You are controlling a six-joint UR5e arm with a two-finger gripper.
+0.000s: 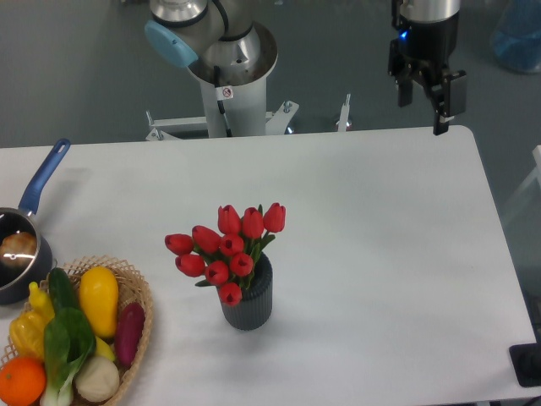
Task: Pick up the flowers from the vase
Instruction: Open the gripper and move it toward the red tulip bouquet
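Flowers stand in the vase; fingers spread, empty, well apart.

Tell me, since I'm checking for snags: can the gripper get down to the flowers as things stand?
Probably yes. The gripper hangs open above the table's far edge, and nothing stands between it and the flowers, upright in the vase.

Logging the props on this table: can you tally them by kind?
Flowers, bunch: 1
Vase: 1
Saucepan: 1
Wicker basket of vegetables: 1
Total: 4
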